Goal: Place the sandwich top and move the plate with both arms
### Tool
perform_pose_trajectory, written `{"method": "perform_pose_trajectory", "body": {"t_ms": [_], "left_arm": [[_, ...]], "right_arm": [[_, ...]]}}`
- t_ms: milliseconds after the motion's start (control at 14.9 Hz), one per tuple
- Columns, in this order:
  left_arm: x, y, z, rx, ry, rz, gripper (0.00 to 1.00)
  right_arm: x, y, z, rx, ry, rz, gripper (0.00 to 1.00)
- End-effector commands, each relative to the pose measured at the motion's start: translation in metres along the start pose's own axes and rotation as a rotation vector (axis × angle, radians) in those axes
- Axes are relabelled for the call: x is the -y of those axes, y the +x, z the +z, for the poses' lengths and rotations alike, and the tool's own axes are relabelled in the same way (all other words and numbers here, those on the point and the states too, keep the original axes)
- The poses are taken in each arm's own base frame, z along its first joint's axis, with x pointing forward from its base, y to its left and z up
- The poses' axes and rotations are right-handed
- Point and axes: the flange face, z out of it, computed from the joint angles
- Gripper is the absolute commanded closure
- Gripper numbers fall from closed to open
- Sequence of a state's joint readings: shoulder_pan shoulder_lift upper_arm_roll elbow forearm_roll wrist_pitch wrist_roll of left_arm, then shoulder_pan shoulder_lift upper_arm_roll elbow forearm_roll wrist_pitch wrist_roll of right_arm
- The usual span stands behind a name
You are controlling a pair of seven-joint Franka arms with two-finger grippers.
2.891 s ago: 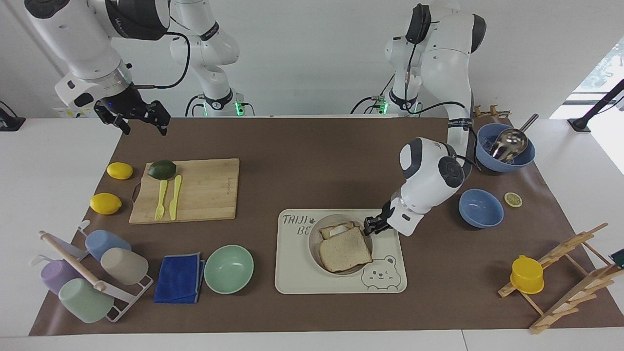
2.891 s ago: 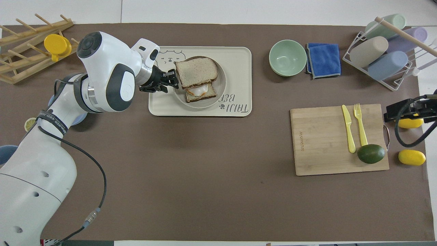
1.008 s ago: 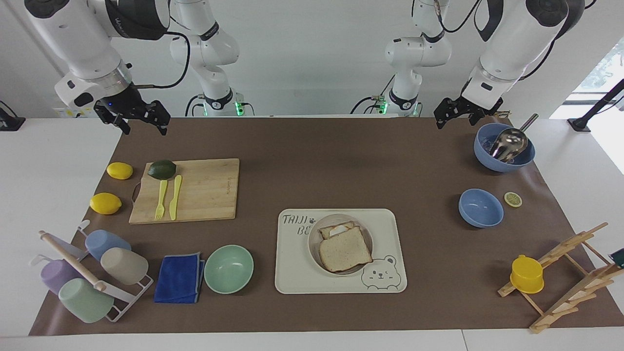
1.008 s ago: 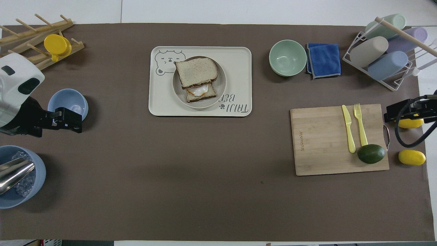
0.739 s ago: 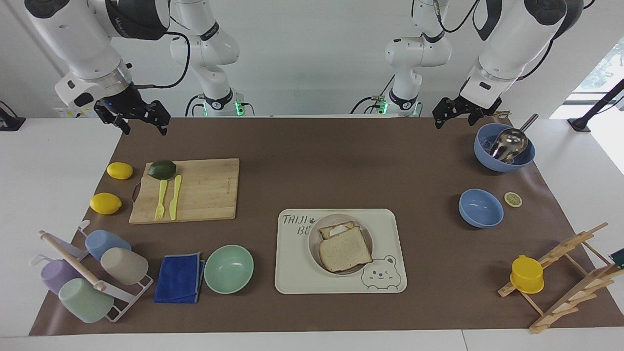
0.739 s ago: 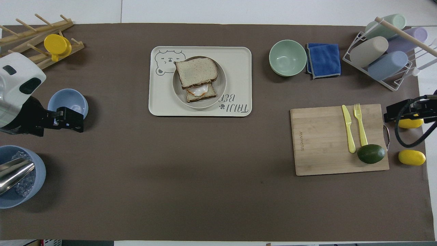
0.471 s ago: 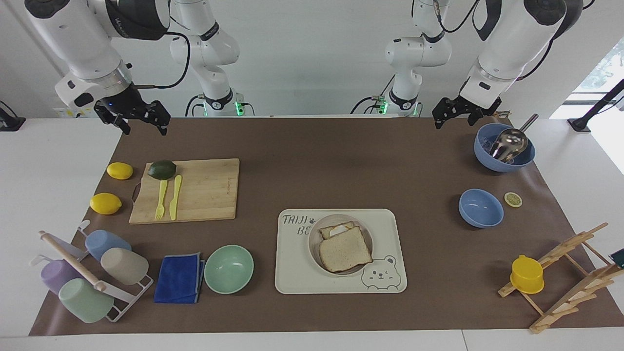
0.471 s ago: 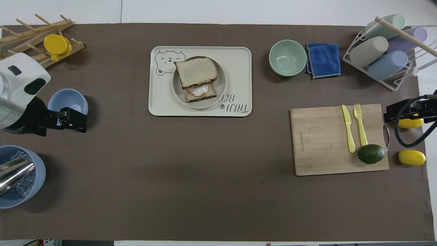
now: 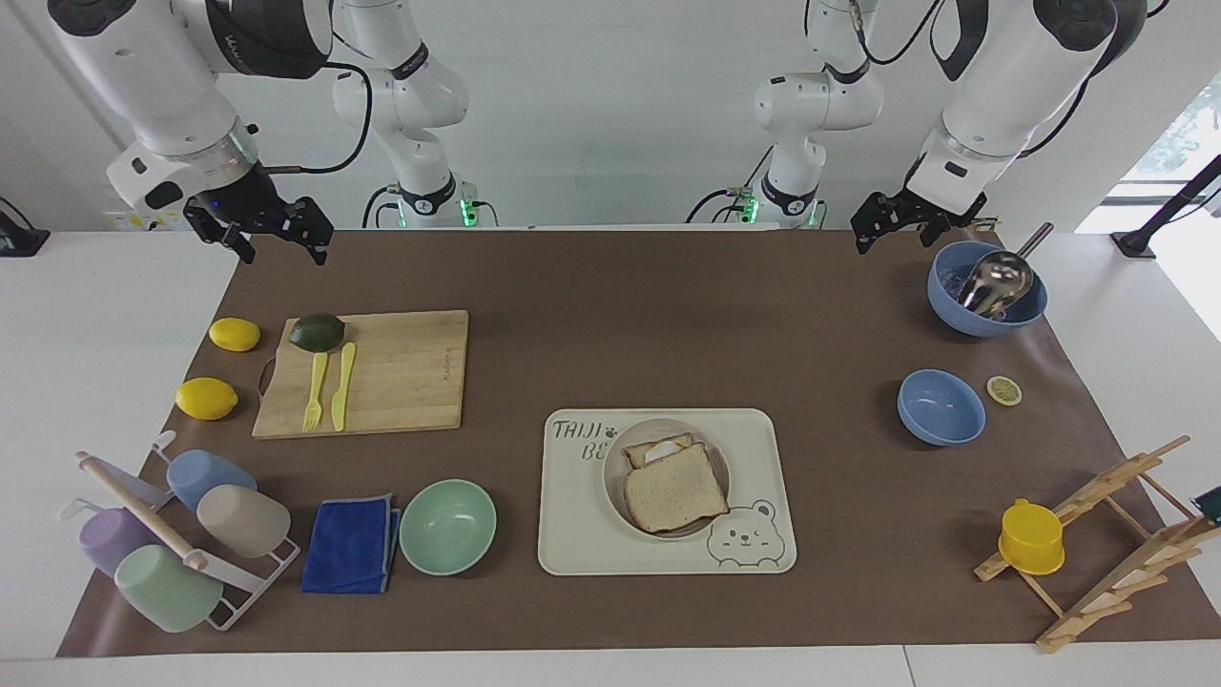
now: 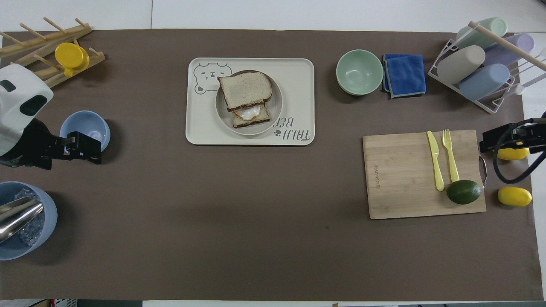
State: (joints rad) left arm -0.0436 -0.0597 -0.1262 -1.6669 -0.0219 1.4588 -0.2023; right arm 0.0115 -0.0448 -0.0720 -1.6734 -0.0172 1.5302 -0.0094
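The sandwich top point(image 9: 675, 494) lies flat on an egg toast slice point(image 9: 658, 448), shifted a little farther from the robots than it. Both rest on the round beige plate point(image 9: 615, 487), which sits on the cream bear tray point(image 9: 572, 525). In the overhead view the top slice point(image 10: 245, 89) covers most of the egg toast point(image 10: 251, 116) on the plate point(image 10: 276, 108). My left gripper point(image 9: 887, 232) is open and empty, raised over the mat near the blue scoop bowl; it also shows in the overhead view point(image 10: 97, 149). My right gripper point(image 9: 277, 243) is open, waiting raised over the mat's corner point(image 10: 486, 144).
A mint bowl point(image 9: 447, 527) and blue cloth point(image 9: 351, 544) lie beside the tray. A cutting board point(image 9: 401, 372) holds an avocado, fork and knife; two lemons lie beside it. Two blue bowls point(image 9: 941, 407), a cup rack point(image 9: 181, 544) and a wooden rack point(image 9: 1107, 534) stand at the ends.
My left gripper has let go of the sandwich top on the plate and drawn back up to its own end of the table. The right arm has not moved.
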Motion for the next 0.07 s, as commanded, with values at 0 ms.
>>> {"method": "perform_pose_trajectory", "body": {"t_ms": [0], "left_arm": [[0.0051, -0.0007, -0.0081, -0.013, -0.013, 0.005, 0.0]], "right_arm": [[-0.0023, -0.0048, -0.0018, 0.007, 0.008, -0.018, 0.0]]}}
